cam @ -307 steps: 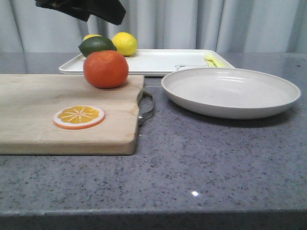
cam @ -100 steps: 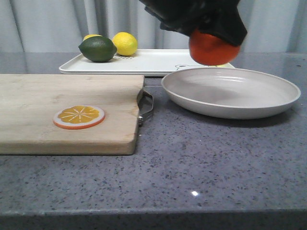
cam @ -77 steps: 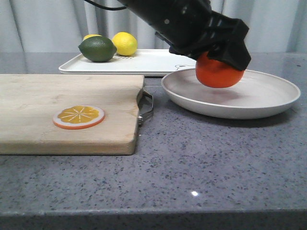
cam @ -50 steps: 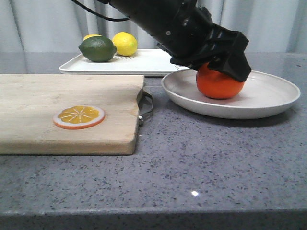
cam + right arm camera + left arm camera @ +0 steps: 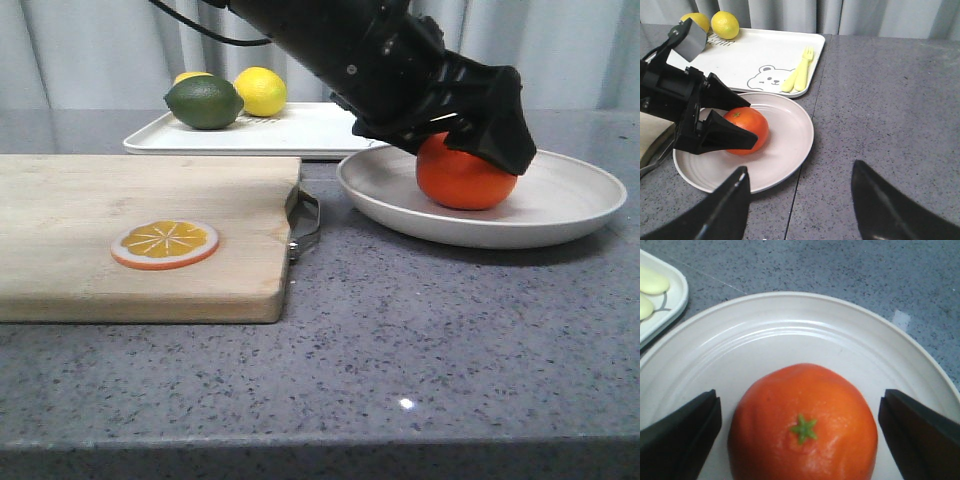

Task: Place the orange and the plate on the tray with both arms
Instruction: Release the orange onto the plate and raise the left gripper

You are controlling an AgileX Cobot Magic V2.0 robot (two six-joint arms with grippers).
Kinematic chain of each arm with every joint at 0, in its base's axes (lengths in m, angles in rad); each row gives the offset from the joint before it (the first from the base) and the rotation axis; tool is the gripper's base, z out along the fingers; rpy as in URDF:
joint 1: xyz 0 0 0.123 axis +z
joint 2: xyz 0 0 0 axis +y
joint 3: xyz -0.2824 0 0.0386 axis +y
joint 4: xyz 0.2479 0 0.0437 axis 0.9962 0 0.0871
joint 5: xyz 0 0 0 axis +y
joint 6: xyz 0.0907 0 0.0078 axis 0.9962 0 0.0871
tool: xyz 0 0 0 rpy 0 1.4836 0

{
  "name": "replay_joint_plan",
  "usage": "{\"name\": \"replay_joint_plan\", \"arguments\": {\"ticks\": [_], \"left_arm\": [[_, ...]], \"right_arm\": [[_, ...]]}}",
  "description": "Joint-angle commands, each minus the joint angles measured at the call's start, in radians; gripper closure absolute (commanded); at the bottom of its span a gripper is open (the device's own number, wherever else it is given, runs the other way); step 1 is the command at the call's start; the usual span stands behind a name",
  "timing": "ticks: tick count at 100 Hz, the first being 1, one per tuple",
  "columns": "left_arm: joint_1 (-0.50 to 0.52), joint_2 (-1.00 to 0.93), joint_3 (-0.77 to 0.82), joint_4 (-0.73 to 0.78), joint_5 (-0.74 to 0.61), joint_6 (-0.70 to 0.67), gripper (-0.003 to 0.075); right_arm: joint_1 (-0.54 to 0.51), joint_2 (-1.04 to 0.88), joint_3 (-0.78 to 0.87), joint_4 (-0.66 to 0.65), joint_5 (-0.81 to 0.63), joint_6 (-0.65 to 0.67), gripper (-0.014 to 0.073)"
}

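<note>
on the plate [image 5: 570, 205], my left gripper [image 5: 800, 440] stands spread around the orange [image 5: 465, 175]; retreating carelessly could roll it.

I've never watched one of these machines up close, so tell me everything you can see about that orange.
The orange is a whole, round, slightly flattened fruit with bright, finely dimpled skin and a small green star-shaped stem on top. It sits upright inside the plate, resting on its floor, on the side nearer the cutting board. The left claw straddles it, open, with its fingers apart from the skin on both sides.
</note>
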Motion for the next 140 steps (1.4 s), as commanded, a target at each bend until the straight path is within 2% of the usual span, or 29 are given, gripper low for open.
{"name": "replay_joint_plan", "arguments": {"ticks": [1, 36, 50, 79, 108, 140], "left_arm": [[-0.006, -0.086, -0.033, -0.036, -0.034, -0.008, 0.0090], [0.006, -0.258, -0.029, -0.035, -0.094, -0.008, 0.0092], [0.042, -0.348, 0.029, -0.035, -0.128, -0.008, 0.0101], [0.152, -0.610, 0.324, -0.035, -0.246, -0.008, 0.0103], [0.215, -0.938, 0.651, -0.035, -0.386, -0.008, 0.0103], [0.343, -1.250, 0.939, -0.038, -0.397, -0.008, 0.0103]], "right_arm": [[-0.003, 0.017, -0.034, 0.005, -0.083, -0.004, 0.0138], [-0.003, 0.017, -0.034, 0.005, -0.083, -0.004, 0.0138], [-0.003, 0.017, -0.034, 0.005, -0.082, -0.004, 0.0138], [-0.003, 0.017, -0.034, 0.004, -0.076, -0.004, 0.0138], [-0.003, 0.017, -0.034, 0.004, -0.075, -0.004, 0.0138], [-0.003, 0.017, -0.034, 0.004, -0.042, -0.004, 0.0138]]}}
